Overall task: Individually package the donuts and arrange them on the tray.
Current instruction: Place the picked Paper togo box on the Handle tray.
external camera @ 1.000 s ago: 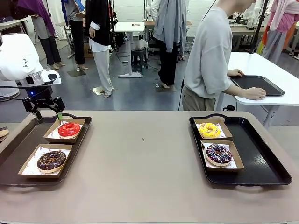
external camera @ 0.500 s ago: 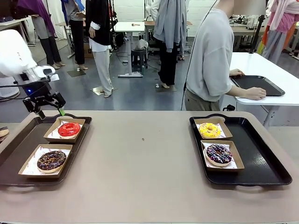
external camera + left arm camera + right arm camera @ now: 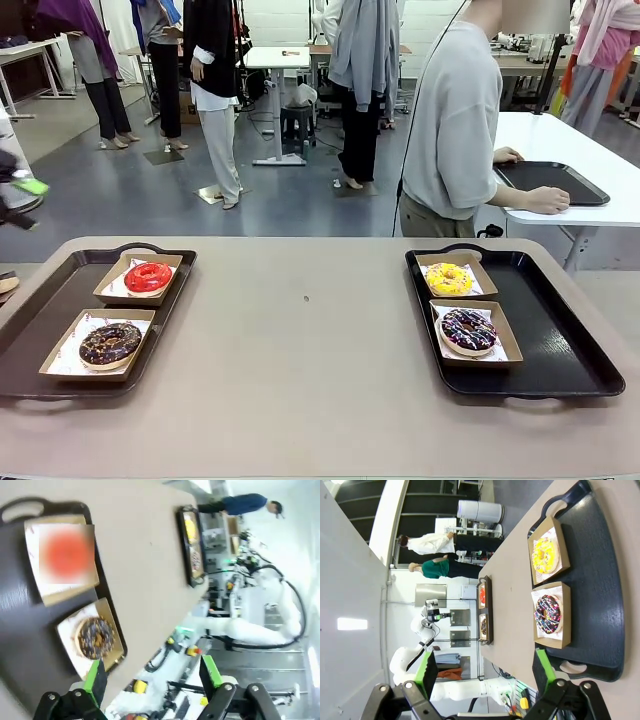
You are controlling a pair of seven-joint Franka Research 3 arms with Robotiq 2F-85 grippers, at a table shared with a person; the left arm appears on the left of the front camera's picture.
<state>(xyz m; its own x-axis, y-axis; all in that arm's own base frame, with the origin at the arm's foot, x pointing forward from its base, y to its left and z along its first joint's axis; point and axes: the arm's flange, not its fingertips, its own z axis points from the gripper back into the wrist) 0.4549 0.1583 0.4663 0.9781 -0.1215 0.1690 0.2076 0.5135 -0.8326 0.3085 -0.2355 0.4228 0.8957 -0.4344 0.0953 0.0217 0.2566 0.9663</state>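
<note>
Two black trays on the tan table point(image 3: 310, 400), one at each end.

Left tray point(image 3: 40, 320): two open cardboard boxes with paper liners. Far box point(image 3: 110, 290) holds the red-iced donut point(image 3: 148, 277); near box point(image 3: 60, 365) holds the chocolate donut with nut bits point(image 3: 110, 343). One donut per box, boxes just beside each other, lined up along the tray.

Right tray point(image 3: 570, 350): same layout. Far box point(image 3: 485, 275) has the yellow-iced donut point(image 3: 449, 279), near box point(image 3: 505, 345) has the dark donut with pale sprinkles point(image 3: 468, 331). The right half of this tray is bare.

Left gripper point(image 3: 152, 677): fingers spread wide, nothing between them, up off the table above the left tray; its view is motion-blurred. A blurred bit of green pad sits at the far left edge of the front view.

Right gripper point(image 3: 485, 672): also wide apart and empty, held clear of the table, pointing nearly level across the table, the right tray at the side of its view with both its boxes visible.

Person point(image 3: 455, 130) stands at the far side, turned away, both hands on another black tray point(image 3: 560, 180) on a white table behind.
</note>
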